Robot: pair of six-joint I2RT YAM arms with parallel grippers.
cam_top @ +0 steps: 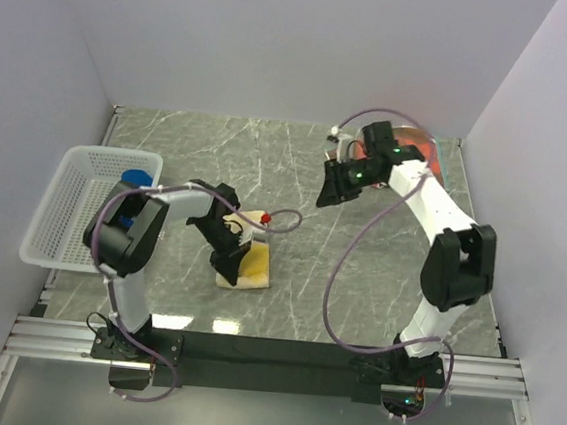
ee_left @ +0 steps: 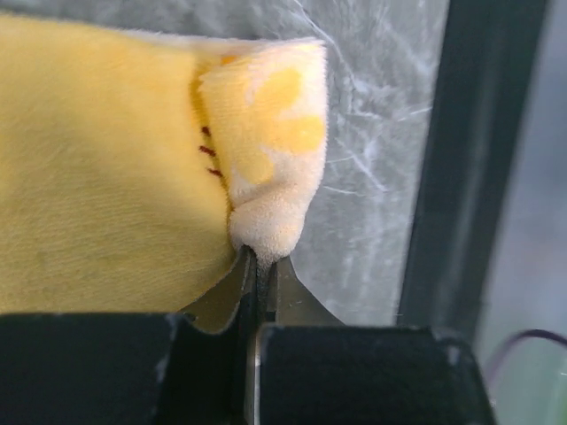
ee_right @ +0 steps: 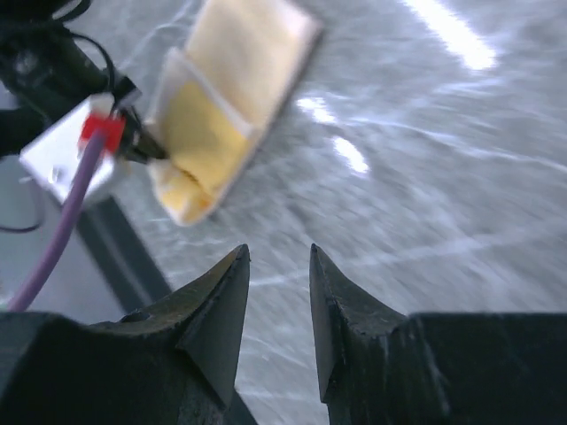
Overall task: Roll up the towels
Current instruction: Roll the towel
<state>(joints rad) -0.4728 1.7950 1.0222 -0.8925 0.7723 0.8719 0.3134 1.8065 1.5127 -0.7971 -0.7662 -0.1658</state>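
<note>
Wrist-view only: yellow towel corner between tight left jaws.

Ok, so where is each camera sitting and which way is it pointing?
Top: high behind the robot, looking down on the table; the left arm and right arm show, bases at the bottom.
Left wrist: on the left arm, looking along the left gripper, which pinches a corner of the yellow towel.
Right wrist: on the right arm, looking past the open right gripper across the table.
Shared: all three show the yellow towel.
</note>
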